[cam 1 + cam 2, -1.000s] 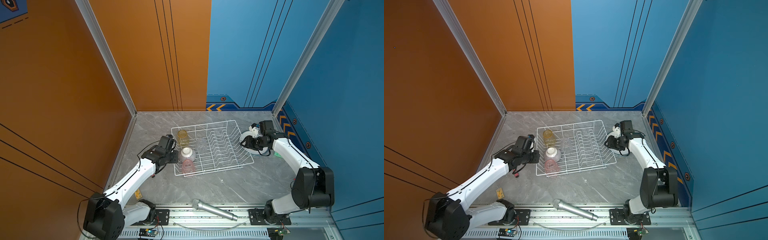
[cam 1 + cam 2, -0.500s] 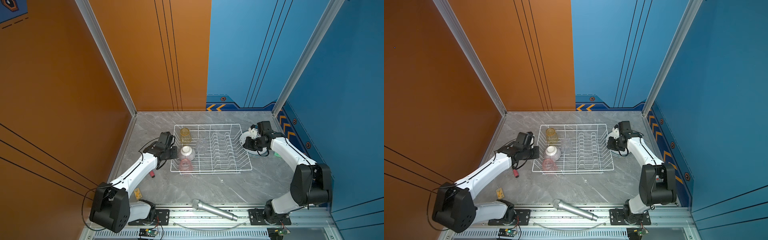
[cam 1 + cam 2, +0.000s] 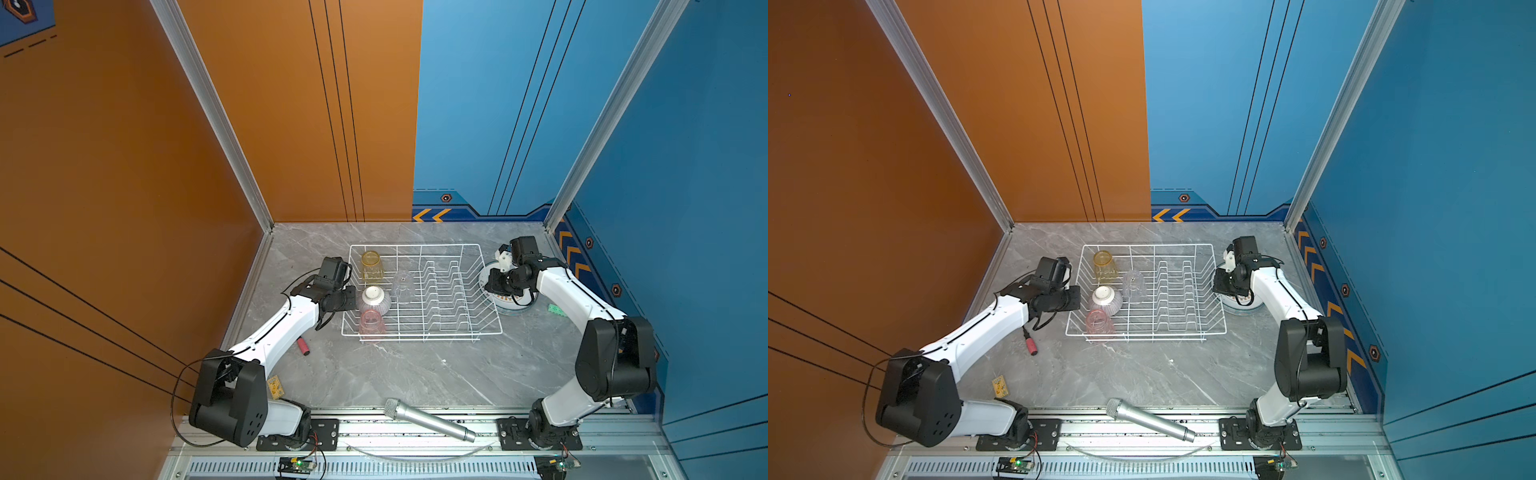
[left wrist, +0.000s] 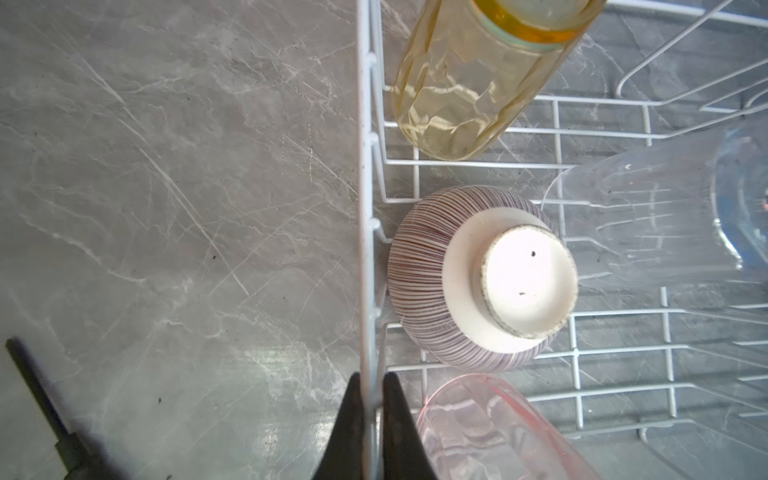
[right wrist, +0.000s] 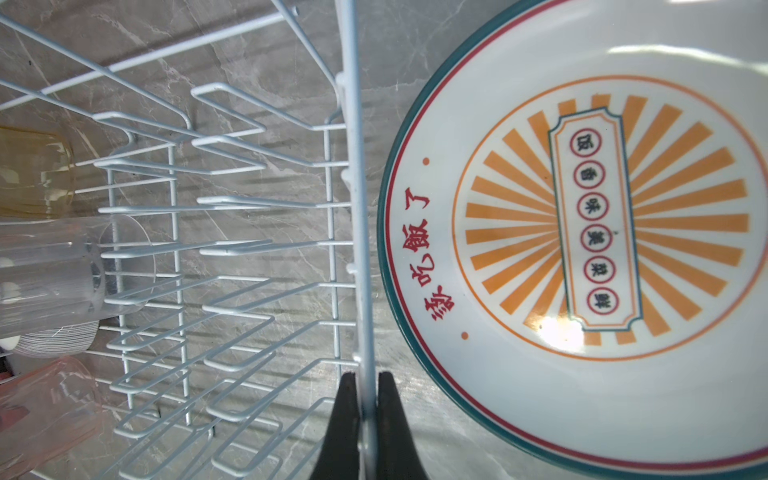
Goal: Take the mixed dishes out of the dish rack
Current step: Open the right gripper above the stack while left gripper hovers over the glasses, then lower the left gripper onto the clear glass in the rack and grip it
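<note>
Bowl in rack; plates right of rack.

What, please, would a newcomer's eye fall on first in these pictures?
The white wire dish rack in the middle of the grey table stands out, with the left gripper and the right gripper each pinching its rim at opposite ends. In its left part sit an upturned striped bowl, a yellow tumbler, a pink tumbler and a clear tumbler; an orange-rayed plate lies on the table beside its right end.
</note>
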You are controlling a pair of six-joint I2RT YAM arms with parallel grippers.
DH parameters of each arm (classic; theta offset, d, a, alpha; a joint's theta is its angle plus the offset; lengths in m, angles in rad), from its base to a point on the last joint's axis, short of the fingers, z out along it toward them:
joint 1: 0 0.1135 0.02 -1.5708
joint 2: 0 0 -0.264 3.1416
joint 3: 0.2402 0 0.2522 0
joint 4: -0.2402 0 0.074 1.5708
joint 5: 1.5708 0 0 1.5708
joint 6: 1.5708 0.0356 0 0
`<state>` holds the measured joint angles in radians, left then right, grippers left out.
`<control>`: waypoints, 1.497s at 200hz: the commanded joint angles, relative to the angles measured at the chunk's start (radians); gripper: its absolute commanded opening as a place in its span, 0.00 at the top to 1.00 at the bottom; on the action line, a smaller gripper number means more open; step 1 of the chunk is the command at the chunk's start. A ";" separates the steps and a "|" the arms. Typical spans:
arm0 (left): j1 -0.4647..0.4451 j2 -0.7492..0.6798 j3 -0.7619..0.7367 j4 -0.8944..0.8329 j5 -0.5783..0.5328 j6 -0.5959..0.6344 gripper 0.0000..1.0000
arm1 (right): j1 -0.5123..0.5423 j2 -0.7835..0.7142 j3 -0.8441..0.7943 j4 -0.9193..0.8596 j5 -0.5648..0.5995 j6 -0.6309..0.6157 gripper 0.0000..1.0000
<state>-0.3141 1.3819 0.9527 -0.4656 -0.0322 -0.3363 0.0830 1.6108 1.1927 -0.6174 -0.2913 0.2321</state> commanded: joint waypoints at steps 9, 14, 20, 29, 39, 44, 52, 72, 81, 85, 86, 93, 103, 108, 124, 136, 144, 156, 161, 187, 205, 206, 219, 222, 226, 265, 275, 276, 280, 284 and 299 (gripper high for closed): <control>-0.037 -0.041 0.008 0.019 0.077 0.055 0.70 | 0.036 0.031 0.033 0.028 -0.029 0.018 0.93; -0.040 -0.053 0.006 0.014 0.063 0.059 0.66 | 0.035 0.028 0.032 0.028 -0.031 0.017 0.83; -0.045 -0.065 0.005 0.009 0.049 0.064 0.64 | 0.034 0.023 0.029 0.028 -0.035 0.014 0.74; -0.050 -0.084 0.003 0.002 0.033 0.076 0.60 | 0.031 0.012 0.026 0.028 -0.035 0.011 0.67; -0.057 -0.105 0.003 -0.002 0.019 0.090 0.57 | 0.027 -0.005 0.023 0.028 -0.037 0.007 0.56; -0.064 -0.116 -0.001 -0.002 0.007 0.097 0.57 | 0.025 -0.014 0.022 0.028 -0.036 0.004 0.51; -0.075 -0.137 -0.005 -0.002 -0.016 0.107 0.56 | 0.023 -0.032 0.019 0.028 -0.032 0.001 0.46; -0.108 -0.187 -0.018 -0.001 -0.093 0.127 0.53 | 0.011 -0.070 0.014 0.028 -0.021 0.001 0.31; -0.133 -0.208 -0.023 -0.002 -0.141 0.143 0.53 | 0.005 -0.089 0.013 0.028 -0.019 0.002 0.28; -0.146 -0.218 -0.024 -0.002 -0.167 0.151 0.53 | 0.002 -0.096 0.012 0.028 -0.018 0.003 0.27; -0.150 -0.220 -0.024 -0.002 -0.173 0.152 0.53 | 0.002 -0.099 0.011 0.028 -0.018 0.003 0.27; -0.175 -0.237 -0.025 -0.001 -0.218 0.170 0.52 | -0.002 -0.113 0.011 0.029 -0.017 0.003 0.26; -0.216 -0.257 -0.023 0.001 -0.285 0.198 0.52 | -0.006 -0.131 0.010 0.030 -0.017 0.006 0.26; -0.236 -0.264 -0.022 0.006 -0.313 0.212 0.51 | -0.008 -0.140 0.009 0.030 -0.014 0.006 0.26; -0.294 -0.277 -0.004 0.010 -0.381 0.258 0.51 | -0.009 -0.161 0.004 0.030 -0.014 0.009 0.26; -0.325 -0.273 0.023 0.010 -0.395 0.281 0.51 | -0.009 -0.174 0.000 0.034 -0.019 0.013 0.25; -0.340 -0.264 0.046 0.010 -0.382 0.296 0.51 | -0.009 -0.182 -0.004 0.037 -0.023 0.018 0.25; -0.357 -0.236 0.097 0.005 -0.344 0.315 0.52 | -0.008 -0.190 -0.007 0.041 -0.031 0.021 0.26; -0.368 -0.220 0.122 0.003 -0.344 0.321 0.52 | -0.008 -0.194 -0.008 0.042 -0.034 0.022 0.26; -0.429 -0.115 0.222 -0.007 -0.355 0.383 0.52 | -0.005 -0.214 -0.015 0.042 -0.044 0.026 0.27; -0.458 -0.030 0.297 -0.027 -0.361 0.416 0.46 | -0.003 -0.231 -0.021 0.042 -0.051 0.027 0.27; -0.460 -0.026 0.302 -0.028 -0.361 0.418 0.45 | -0.003 -0.232 -0.022 0.042 -0.051 0.027 0.27; -0.469 0.035 0.359 -0.051 -0.361 0.422 0.42 | -0.003 -0.243 -0.029 0.042 -0.054 0.027 0.27; -0.469 0.049 0.374 -0.060 -0.360 0.422 0.42 | -0.003 -0.244 -0.030 0.042 -0.055 0.027 0.27; -0.468 0.067 0.393 -0.073 -0.354 0.420 0.42 | -0.003 -0.248 -0.032 0.042 -0.055 0.027 0.27; -0.466 0.240 0.585 -0.211 -0.291 0.413 0.23 | 0.000 -0.248 -0.040 0.044 -0.057 0.029 0.27; -0.467 0.279 0.629 -0.251 -0.275 0.412 0.20 | 0.001 -0.247 -0.043 0.047 -0.057 0.029 0.27; -0.467 0.284 0.632 -0.254 -0.274 0.412 0.19 | 0.001 -0.247 -0.044 0.047 -0.057 0.029 0.27; -0.467 0.299 0.648 -0.267 -0.267 0.412 0.18 | 0.001 -0.248 -0.045 0.050 -0.057 0.029 0.27; -0.467 0.315 0.665 -0.281 -0.260 0.411 0.17 | 0.001 -0.247 -0.049 0.052 -0.058 0.029 0.27; -0.461 0.369 0.726 -0.335 -0.256 0.391 0.15 | 0.000 -0.249 -0.060 0.061 -0.061 0.034 0.27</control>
<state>-0.7799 1.6871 1.5898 -0.6609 -0.3298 0.0708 0.0788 1.3785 1.1557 -0.5850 -0.3397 0.2451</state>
